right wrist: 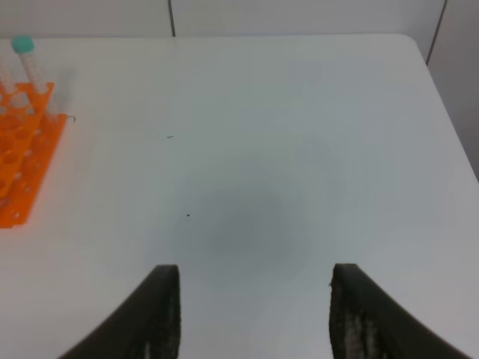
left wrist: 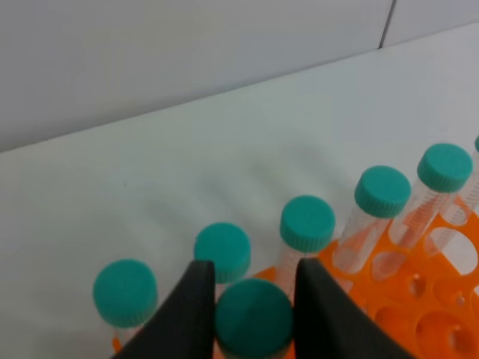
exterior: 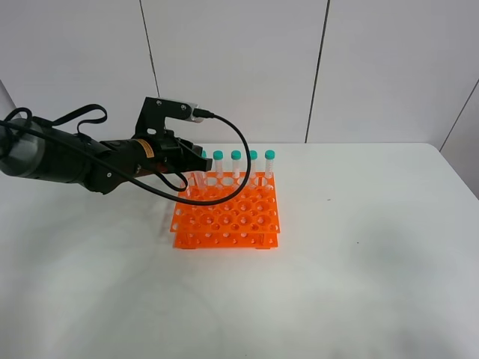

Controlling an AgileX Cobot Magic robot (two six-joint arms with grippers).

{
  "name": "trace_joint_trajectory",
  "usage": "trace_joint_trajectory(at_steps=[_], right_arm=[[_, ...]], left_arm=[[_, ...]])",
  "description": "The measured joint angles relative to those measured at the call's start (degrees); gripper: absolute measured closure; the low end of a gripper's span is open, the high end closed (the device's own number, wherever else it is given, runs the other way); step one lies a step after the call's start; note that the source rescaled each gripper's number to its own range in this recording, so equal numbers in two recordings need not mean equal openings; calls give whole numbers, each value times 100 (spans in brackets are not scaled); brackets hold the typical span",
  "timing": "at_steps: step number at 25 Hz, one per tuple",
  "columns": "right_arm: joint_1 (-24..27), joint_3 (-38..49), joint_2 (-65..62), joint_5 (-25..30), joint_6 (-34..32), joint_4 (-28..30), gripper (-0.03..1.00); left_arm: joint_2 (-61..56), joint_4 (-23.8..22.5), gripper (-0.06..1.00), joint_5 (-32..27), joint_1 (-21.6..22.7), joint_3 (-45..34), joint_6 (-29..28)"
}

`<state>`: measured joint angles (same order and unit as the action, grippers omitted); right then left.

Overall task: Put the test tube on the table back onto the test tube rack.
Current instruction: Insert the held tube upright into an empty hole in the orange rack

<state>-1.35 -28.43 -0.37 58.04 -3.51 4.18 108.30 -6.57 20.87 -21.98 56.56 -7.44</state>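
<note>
My left gripper is shut on the teal-green cap of the test tube, which stands upright. In the exterior high view this gripper hangs over the back left corner of the orange test tube rack, and the tube's clear body reaches down to the rack's top tier. I cannot tell whether its tip sits in a hole. My right gripper is open with nothing in it, above bare table, and does not show in the exterior high view.
Several more capped tubes stand in the rack's back row, close around the held one. The rack's right edge lies well to one side of the right gripper. A black cable loops from the left arm over the rack.
</note>
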Motion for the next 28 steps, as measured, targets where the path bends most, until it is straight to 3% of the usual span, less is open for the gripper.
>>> trace_joint_trajectory(at_steps=[28], right_arm=[[0,0,0,0,0,0,38]], left_arm=[[248,-97,94,-274,0,137,0]])
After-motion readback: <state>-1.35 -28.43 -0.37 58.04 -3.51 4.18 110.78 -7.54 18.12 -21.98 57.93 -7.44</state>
